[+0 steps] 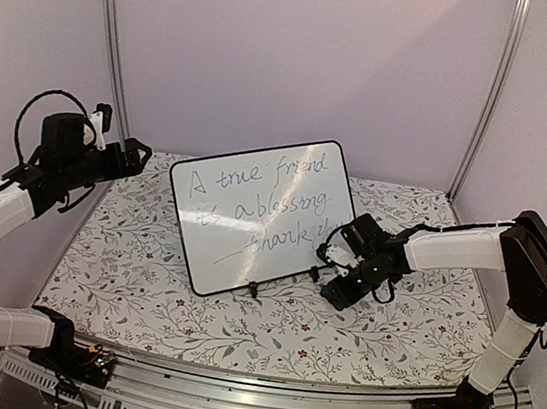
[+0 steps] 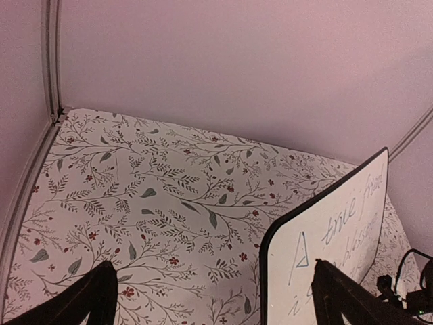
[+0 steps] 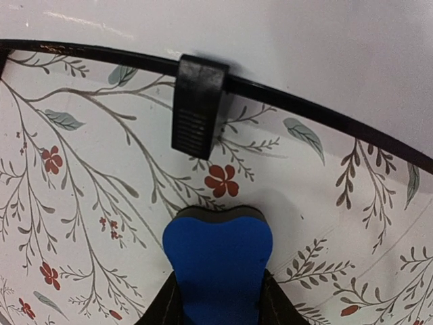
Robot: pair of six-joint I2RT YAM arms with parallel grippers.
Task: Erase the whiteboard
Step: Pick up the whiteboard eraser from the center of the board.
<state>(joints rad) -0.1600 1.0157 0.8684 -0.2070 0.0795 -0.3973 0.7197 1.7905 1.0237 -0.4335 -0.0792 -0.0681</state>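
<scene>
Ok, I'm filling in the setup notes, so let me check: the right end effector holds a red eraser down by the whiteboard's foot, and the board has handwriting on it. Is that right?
Not quite. The eraser in the right end effector is blue, not red, as the right wrist view shows. The rest holds: it sits by the black foot of the whiteboard, and the board has handwriting on it.

Glossy white rectangular whiteboard point(image 1: 262, 218): thin black frame, thin grey handwritten lines across its face. Small black ribbed plastic stand foot point(image 3: 197, 112) on the frame. Bench point(image 1: 141, 288): white cover, grey-green vine-and-leaf print, small red flowers scattered. Blue foam eraser block point(image 3: 218, 264), dark grey layer along its far edge. Walls point(image 1: 303, 57) pale lilac.
</scene>
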